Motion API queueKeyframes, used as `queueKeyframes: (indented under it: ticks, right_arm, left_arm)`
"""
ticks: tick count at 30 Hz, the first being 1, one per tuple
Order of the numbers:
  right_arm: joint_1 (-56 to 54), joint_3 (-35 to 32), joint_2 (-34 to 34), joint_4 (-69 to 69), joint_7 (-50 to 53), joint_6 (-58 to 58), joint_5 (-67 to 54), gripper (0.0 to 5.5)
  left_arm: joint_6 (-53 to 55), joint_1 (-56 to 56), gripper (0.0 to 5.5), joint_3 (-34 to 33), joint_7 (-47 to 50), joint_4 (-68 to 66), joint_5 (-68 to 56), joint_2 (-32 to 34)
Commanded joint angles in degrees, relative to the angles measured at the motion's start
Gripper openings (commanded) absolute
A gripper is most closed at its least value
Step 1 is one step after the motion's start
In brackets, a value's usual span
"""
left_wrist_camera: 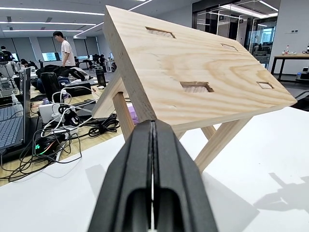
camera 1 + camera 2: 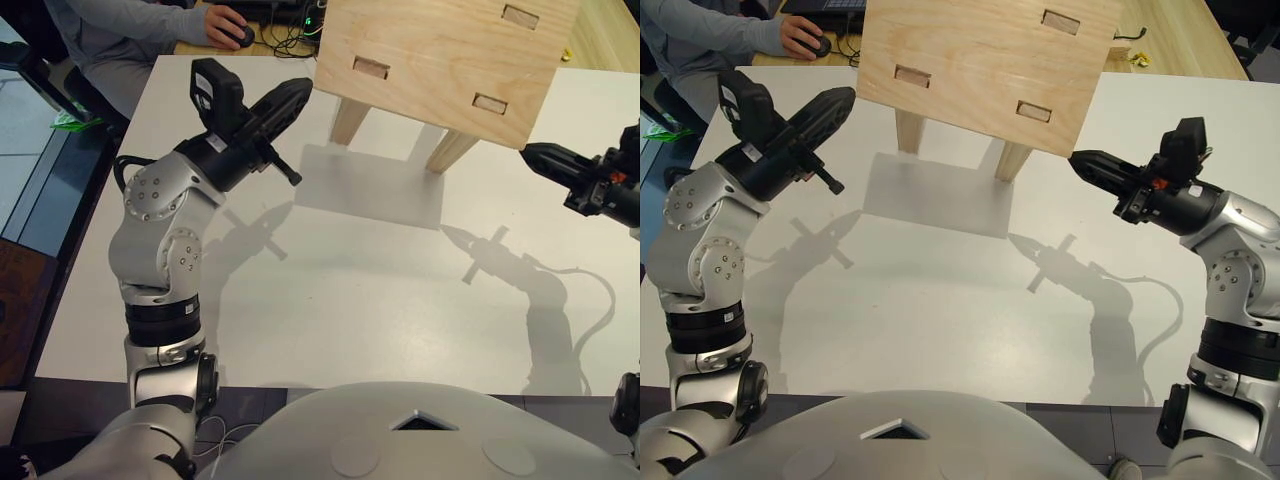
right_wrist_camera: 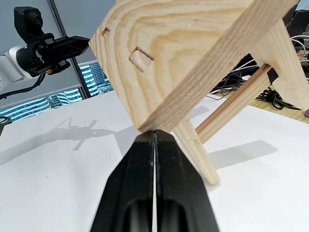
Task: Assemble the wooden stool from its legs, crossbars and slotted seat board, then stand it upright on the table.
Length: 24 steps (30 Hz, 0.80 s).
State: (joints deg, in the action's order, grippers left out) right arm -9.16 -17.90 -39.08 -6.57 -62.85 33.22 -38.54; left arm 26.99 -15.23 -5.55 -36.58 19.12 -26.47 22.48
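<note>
One wooden stool point(image 2: 985, 65) is tilted at the far side of the table point(image 2: 940, 300), with four slots in its seat board point(image 1: 193, 63) and two legs point(image 2: 908, 133) showing underneath. Two grippers flank it: left gripper point(image 2: 847, 95) and right gripper point(image 2: 1075, 158), both pinched closed on nothing, tips just beside the seat's edges.

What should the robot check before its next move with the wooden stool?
1. Stool upright on the table: no, it is tilted.
2. Seat board sitting on its legs: ok.
3. Left gripper shut and empty: ok.
4. Right gripper shut and empty: ok.
5. Both tips clear of the seat board: cannot tell, they sit right at its edges.
6. Every leg flat on the table: no, the stool is tilted.
</note>
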Motion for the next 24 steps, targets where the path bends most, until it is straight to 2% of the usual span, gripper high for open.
queueKeyframes:
  ticks: [1,13,18,19,21,24]
  right_arm:
    - [-3.88,1.83,1.97,-4.12,-1.20,0.42,-4.82,0.05]
    - [-5.70,1.14,2.55,-2.47,0.81,0.88,-6.22,0.05]
    - [-2.44,4.43,0.22,-1.48,-1.75,-2.05,-1.16,0.05]
    - [-2.46,4.25,0.06,-0.51,-1.62,-2.91,-0.59,0.00]
    - [-2.68,2.38,-0.22,1.80,-0.62,-4.37,-0.31,0.00]
    - [-0.29,-4.15,-1.59,5.22,1.11,-5.98,-1.26,0.00]
  left_arm:
    - [0.89,-2.59,0.00,4.67,-3.22,2.55,-3.76,-1.88]
    - [1.03,-3.34,0.00,4.16,-2.28,1.79,-3.85,-2.48]
    - [0.13,-0.67,0.00,5.99,-3.68,0.31,-1.31,-0.95]
    - [-0.38,0.09,0.19,6.04,-3.94,-0.08,-1.06,-0.60]
    - [-1.74,0.62,0.35,5.12,-3.08,-0.84,-0.66,-0.47]
    - [-4.98,0.35,0.72,2.11,0.25,-1.97,1.08,-0.24]
